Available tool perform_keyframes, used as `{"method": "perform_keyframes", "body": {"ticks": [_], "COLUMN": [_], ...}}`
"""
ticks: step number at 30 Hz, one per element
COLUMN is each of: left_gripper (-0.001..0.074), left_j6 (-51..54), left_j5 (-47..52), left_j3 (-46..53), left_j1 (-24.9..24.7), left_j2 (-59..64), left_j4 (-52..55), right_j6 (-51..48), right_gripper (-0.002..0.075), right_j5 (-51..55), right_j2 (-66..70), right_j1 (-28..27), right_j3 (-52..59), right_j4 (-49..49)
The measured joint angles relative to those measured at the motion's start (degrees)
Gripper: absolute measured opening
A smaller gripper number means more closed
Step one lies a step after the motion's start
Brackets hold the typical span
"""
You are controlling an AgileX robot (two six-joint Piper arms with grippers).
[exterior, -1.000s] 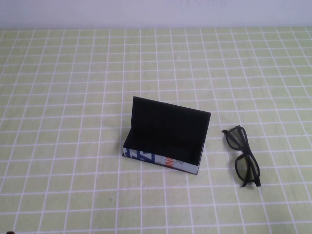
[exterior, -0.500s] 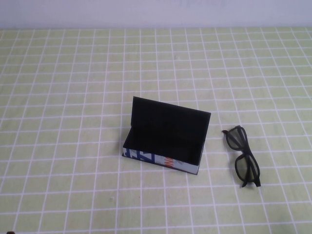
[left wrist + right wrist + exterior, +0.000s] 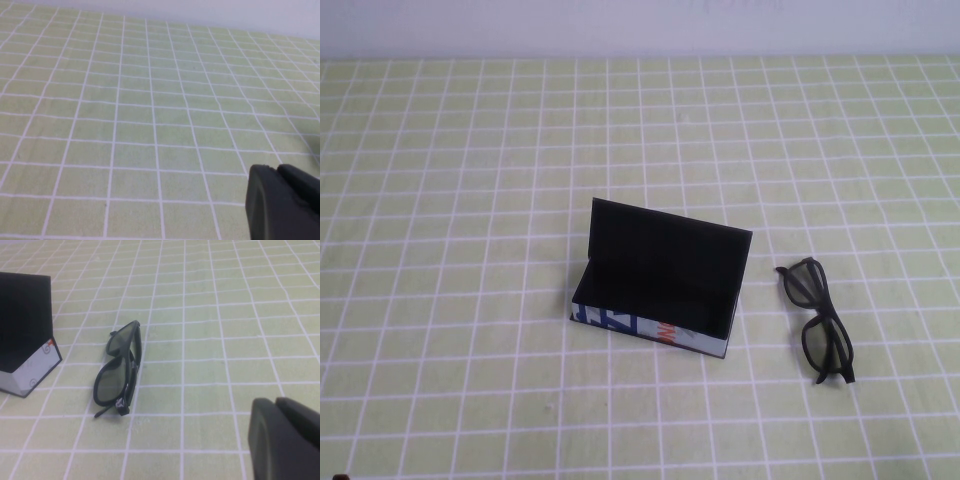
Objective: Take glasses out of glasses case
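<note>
**Glasses out of case, both arms clear**

The black thick-framed plastic glasses (image 3: 817, 322) lie folded on the green checked worktop (image 3: 470, 200), beside and apart from the matte black hinged glasses case (image 3: 660, 290), which stands open and looks empty.

Left gripper (image 3: 282, 202): low over bare worktop, away from both objects; open or closed, cannot tell. Right gripper (image 3: 285, 437): near the glasses, not touching; state likewise unclear.

Judgement: removal looks done; next move, if any, is parking the arms.

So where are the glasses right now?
In the high view the glasses lie on the green checked table, just right of the open glasses case, not touching it.
</note>
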Motion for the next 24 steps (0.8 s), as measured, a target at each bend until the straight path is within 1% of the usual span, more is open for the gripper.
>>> {"method": "perform_keyframes", "body": {"ticks": [2,4,6,8,12,14,15,18,21,24], "left_gripper": [-0.0004,-0.0004,-0.0004,-0.0004,-0.0004,-0.0004,-0.0004,-0.0004,-0.0004,-0.0004], "left_j6": [-0.59,-3.51,-11.92,-27.41,-63.61,-77.06,-81.92,-88.45,-90.02,-90.31], "left_j5": [-0.54,-1.31,-1.53,-1.62,-1.88,-0.93,0.29,3.78,9.74,16.29], "left_j3": [0.00,-0.17,-1.63,-3.26,-3.58,-2.96,-2.34,-0.27,-0.07,-0.07], "left_j1": [0.00,0.00,0.00,0.50,3.08,4.10,4.57,4.76,4.76,4.76], "left_j2": [0.00,0.00,0.00,0.00,-1.35,-3.28,-4.76,-10.05,-14.67,-15.77], "left_j4": [0.26,4.49,16.67,33.95,71.53,85.01,89.84,96.02,97.31,97.76], "right_j6": [0.00,0.00,0.00,0.00,0.00,0.00,0.00,0.00,0.00,0.00], "right_gripper": [-0.0016,-0.0016,-0.0016,-0.0016,-0.0016,-0.0016,-0.0016,-0.0016,-0.0016,-0.0016], "right_j5": [0.00,0.00,0.00,0.00,0.00,0.00,0.00,0.00,0.00,0.13], "right_j2": [0.00,0.00,0.00,0.00,0.00,0.00,0.00,0.00,0.00,0.00], "right_j1": [0.00,0.00,0.00,0.00,0.00,0.00,0.00,0.00,0.00,0.00], "right_j3": [0.00,0.00,0.00,0.00,0.00,0.00,0.00,0.00,0.00,0.00], "right_j4": [0.00,0.00,0.00,0.00,0.00,0.00,0.00,0.00,0.00,0.00]}}
